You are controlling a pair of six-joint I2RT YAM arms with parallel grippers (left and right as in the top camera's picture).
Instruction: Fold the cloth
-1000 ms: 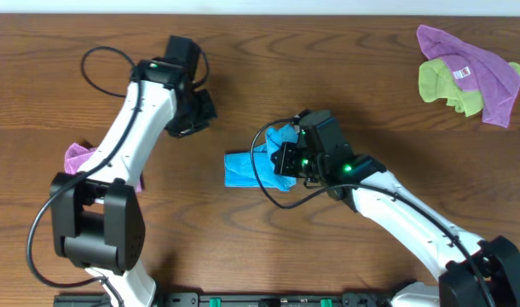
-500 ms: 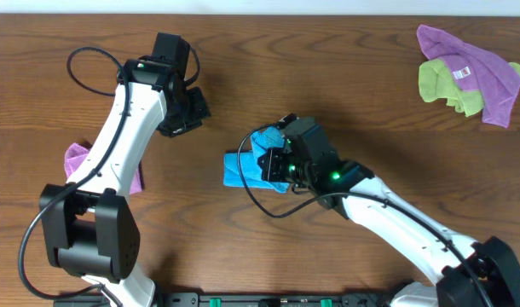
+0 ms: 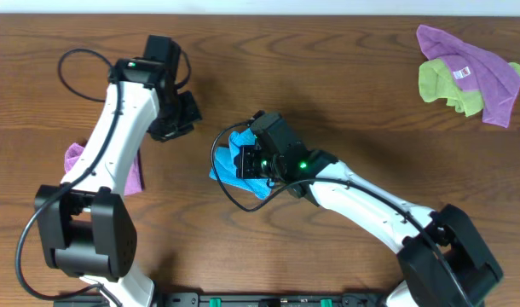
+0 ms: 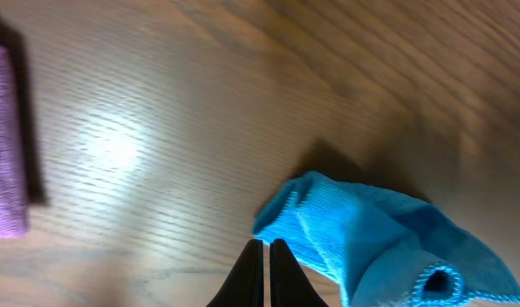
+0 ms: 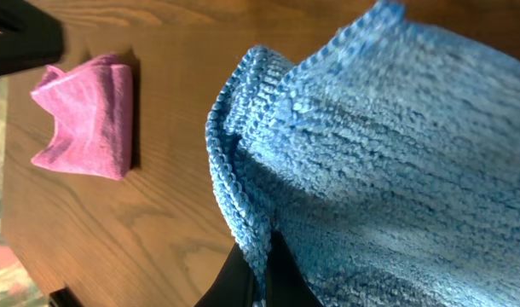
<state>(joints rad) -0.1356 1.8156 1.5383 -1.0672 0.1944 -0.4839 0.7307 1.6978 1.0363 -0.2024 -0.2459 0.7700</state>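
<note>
The sky-blue cloth (image 3: 234,164) lies bunched at the table's middle, partly under my right arm. My right gripper (image 3: 250,159) is shut on the cloth's edge; in the right wrist view the cloth (image 5: 371,162) fills most of the frame and its hem sits pinched between the fingers (image 5: 262,277). My left gripper (image 3: 176,119) is shut and empty, up and to the left of the cloth. The left wrist view shows the closed fingertips (image 4: 266,256) just left of the cloth (image 4: 371,234).
A folded magenta cloth (image 3: 102,166) lies at the left beside my left arm; it also shows in the right wrist view (image 5: 85,128). A purple cloth (image 3: 486,72) and a lime-green cloth (image 3: 443,85) lie heaped at the far right corner.
My right gripper has dragged the blue cloth leftward, bunching it over itself. My left arm has drawn back to the left, away from the cloth.
</note>
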